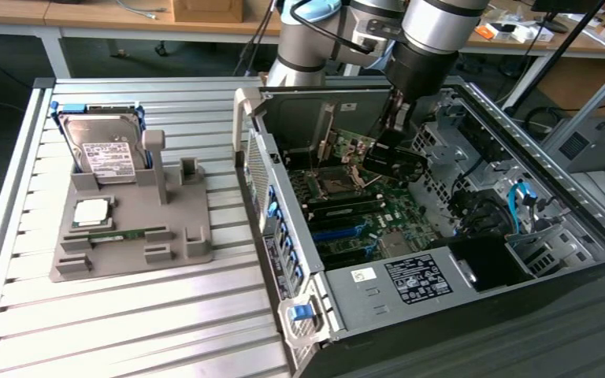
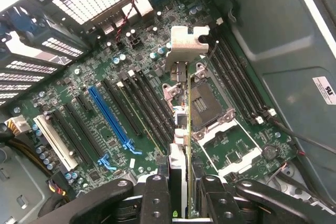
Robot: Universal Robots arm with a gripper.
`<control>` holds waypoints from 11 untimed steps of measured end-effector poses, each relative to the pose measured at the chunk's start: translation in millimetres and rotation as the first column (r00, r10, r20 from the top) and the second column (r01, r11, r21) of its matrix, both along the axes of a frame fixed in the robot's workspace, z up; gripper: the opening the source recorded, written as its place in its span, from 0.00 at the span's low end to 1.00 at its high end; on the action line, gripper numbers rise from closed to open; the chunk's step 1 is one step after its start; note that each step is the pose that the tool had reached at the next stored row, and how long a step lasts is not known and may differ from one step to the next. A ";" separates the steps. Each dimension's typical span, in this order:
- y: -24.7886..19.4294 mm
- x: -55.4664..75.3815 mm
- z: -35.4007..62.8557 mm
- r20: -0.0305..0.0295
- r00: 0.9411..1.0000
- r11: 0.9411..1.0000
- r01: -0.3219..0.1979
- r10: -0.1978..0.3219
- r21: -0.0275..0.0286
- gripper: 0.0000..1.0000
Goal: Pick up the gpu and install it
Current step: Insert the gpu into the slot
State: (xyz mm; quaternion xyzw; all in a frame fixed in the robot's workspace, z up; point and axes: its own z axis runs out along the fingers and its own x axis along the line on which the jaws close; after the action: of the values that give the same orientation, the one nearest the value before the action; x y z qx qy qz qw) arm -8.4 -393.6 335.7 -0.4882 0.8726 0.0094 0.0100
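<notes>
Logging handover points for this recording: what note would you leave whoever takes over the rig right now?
Gripper: shut on the gpu.
gpu: inside the open case, held edge-on above the motherboard, with its silver bracket at the far end.
Done: card picked up and brought into the case.
Left: it sits in no slot yet.

We look at a slatted aluminium table (image 1: 124, 323). A grey parts holder (image 1: 189, 206) lies flat on it toward the exterior view's left, and an open computer case (image 1: 355, 309) rests just beside it on the right.
</notes>
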 end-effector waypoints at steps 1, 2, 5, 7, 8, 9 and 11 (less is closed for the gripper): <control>0.0 0.0 0.0 0.000 1.000 1.000 -0.002 0.002 0.000 0.27; 0.0 0.0 0.0 0.000 1.000 1.000 -0.005 0.005 0.000 0.27; 0.0 0.0 0.0 0.000 1.000 1.000 -0.011 0.011 0.000 0.27; 0.0 0.0 0.0 0.000 1.000 1.000 -0.016 0.016 0.000 0.27; 0.0 0.0 0.0 0.000 1.000 1.000 -0.018 0.018 0.000 0.27; 0.0 0.0 0.0 0.000 1.000 1.000 -0.021 0.021 0.000 0.27; 0.0 0.0 0.0 0.000 1.000 1.000 -0.026 0.026 0.000 0.27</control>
State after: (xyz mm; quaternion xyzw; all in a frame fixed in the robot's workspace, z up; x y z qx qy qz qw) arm -8.4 -393.6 335.6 -0.4994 0.8663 0.0096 0.0099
